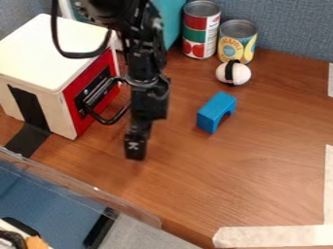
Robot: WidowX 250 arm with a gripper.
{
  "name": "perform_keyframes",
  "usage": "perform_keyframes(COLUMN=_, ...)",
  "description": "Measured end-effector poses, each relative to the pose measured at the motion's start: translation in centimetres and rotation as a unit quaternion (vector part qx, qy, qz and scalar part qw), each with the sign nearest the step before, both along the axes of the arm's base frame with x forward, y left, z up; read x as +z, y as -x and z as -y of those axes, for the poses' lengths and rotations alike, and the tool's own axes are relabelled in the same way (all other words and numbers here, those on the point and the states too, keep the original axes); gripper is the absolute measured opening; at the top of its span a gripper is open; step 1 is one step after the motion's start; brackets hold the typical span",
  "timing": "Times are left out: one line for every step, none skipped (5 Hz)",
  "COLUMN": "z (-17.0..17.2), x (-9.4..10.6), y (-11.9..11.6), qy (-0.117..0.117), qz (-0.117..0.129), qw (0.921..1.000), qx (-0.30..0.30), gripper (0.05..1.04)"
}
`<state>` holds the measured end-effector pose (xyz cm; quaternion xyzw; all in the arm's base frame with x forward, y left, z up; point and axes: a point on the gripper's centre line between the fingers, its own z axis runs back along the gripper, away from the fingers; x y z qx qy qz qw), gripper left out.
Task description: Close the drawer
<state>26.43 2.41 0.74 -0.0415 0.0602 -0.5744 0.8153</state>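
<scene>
In the camera view, see the drawer [91,91] at the red side of the wooden box [44,53], up and to the left of the gripper [135,151], near but without a clear sign of contact. Expect a light, rigid thing, likely smooth-faced and sliding with mild friction, better pushed squarely near the middle of the front, by the black handle [101,92], than gripped, so as not to skew the drawer or shift the box. Cannot tell the gripper open from closed.
</scene>
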Motion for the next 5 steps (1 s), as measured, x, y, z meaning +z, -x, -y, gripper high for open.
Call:
perform_keyframes(z=3.6, x=0.4, y=0.2, qy=-0.007, qz=0.002, qw=0.999, qx=-0.045, gripper=1.0)
perform_keyframes(z=5.1, x=1.5, y=0.1, qy=-0.008, qz=0.015, qw=0.998, qx=-0.061, gripper=1.0)
perform_keyframes(z=6.6, x=2.9, y=0.2, qy=-0.008, qz=0.034, qw=0.997, qx=-0.069, gripper=1.0)
perform_keyframes(z=6.3, x=4.4, y=1.0, qy=-0.044, qz=0.053, qw=0.9975, qx=-0.013, gripper=0.999)
perform_keyframes(z=6.1, x=5.7, y=1.9, qy=-0.068, qz=0.081, qw=0.9919, qx=0.069, gripper=1.0)
